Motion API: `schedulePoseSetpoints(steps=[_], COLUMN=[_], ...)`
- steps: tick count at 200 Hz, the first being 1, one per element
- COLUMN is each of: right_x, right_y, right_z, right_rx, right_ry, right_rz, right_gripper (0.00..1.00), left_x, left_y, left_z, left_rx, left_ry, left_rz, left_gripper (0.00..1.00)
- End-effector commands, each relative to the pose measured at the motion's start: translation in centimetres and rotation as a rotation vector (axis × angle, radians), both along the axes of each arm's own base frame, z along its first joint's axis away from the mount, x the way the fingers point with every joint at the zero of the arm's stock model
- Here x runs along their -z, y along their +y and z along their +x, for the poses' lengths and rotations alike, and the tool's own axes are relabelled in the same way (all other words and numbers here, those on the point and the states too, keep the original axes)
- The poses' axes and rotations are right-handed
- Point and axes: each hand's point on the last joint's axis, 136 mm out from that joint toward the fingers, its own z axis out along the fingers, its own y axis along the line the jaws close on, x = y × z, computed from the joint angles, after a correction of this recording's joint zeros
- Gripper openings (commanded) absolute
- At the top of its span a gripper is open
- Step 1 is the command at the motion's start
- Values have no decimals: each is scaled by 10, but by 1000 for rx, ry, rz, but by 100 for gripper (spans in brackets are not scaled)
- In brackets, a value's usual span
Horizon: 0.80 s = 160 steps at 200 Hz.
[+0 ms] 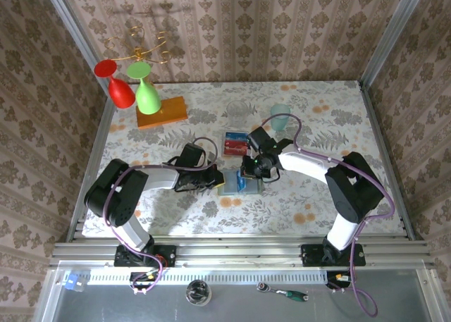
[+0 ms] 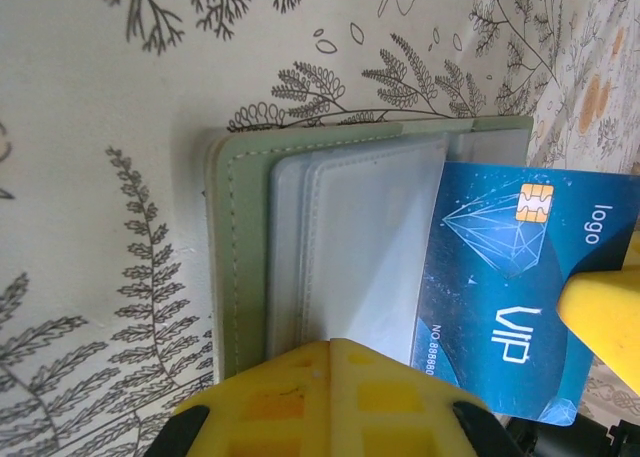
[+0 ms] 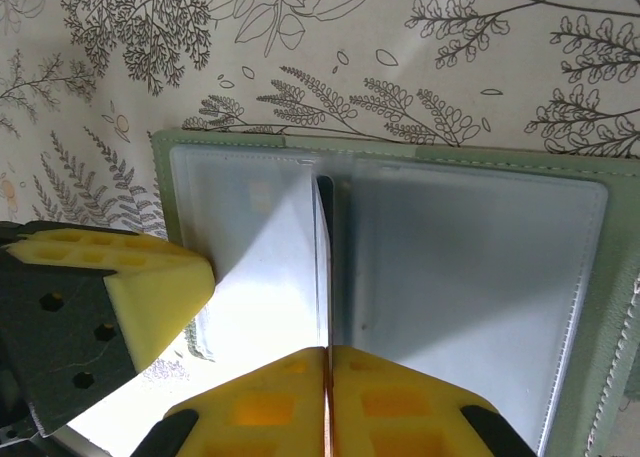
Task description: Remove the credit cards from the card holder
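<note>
Blue plastic credit card [image 2: 500,277] sticks halfway out of the pale grey-green two-panel card holder [image 2: 245,277] mid-table, clamped between the right gripper's [image 3: 326,362] pads. Left gripper [image 2: 332,355], jaws together, sits at the holder's edge. Two loose cards [image 1: 235,144] lie just beyond.

So the card holder [image 2: 235,267] is a pale sage green with frosty see-through sleeves, and the credit card [image 2: 510,277] is deep blue with a white line-art diamond, gold chip and white VIP lettering. The tablecloth [image 2: 100,127] is cream with grey fern sketches and orange blooms.
</note>
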Motion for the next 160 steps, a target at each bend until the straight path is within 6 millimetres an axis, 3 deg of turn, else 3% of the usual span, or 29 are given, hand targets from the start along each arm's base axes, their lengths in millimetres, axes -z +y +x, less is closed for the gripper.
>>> schedulePoseSetpoints(steps=[1, 98, 160], right_x=[-2, -43, -67], right_y=[-3, -19, -33], right_z=[2, 14, 36], right_rx=[21, -112, -388], right_ry=[-2, -113, -248], right_rz=[-36, -99, -217], right_gripper=[11, 10, 8], left_x=[0, -16, -30], left_y=[3, 4, 15], left_z=[-9, -2, 7], left_rx=[10, 5, -23], left_ry=[19, -4, -6], left_rz=[-6, -14, -7], left_gripper=[0, 3, 5])
